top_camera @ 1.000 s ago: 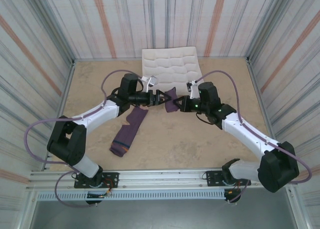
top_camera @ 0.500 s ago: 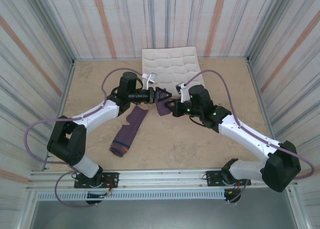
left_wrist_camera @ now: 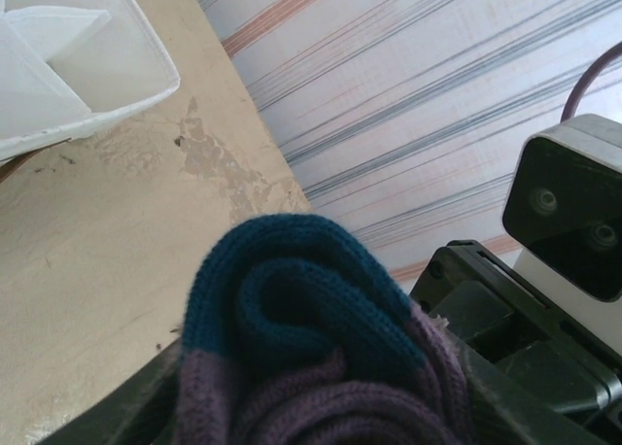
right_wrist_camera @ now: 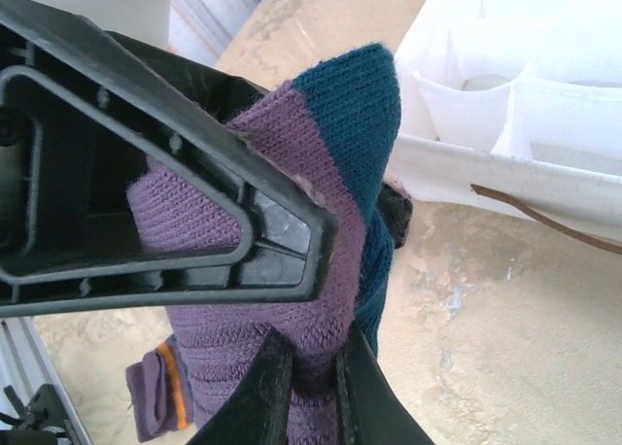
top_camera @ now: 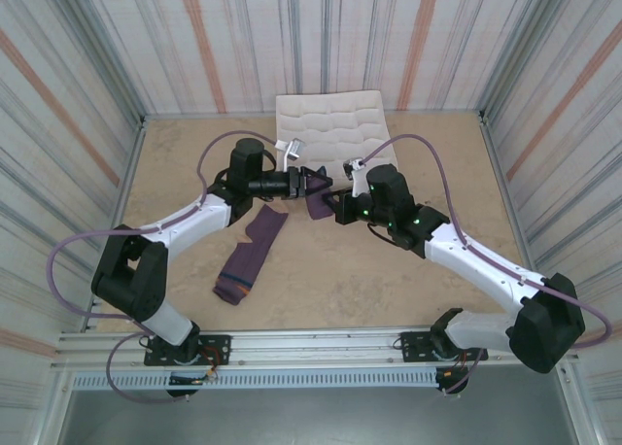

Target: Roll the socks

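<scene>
One of the socks, partly rolled into a purple bundle with a teal patch, hangs above the table between both grippers. My right gripper is shut on its purple fabric from below and appears right of the bundle in the top view. My left gripper reaches in from the left with its jaws around the roll, and one black finger presses against the fabric. The other sock lies flat and unrolled on the table by the left arm, orange stripe showing.
The white fabric grid-compartment box lies against the back wall, just behind both grippers, with its near rim close to the held sock. Striped walls enclose the beige table.
The right gripper carried the sock leftward to the left gripper. The left jaws, wide open a second ago, have narrowed around the roll.
</scene>
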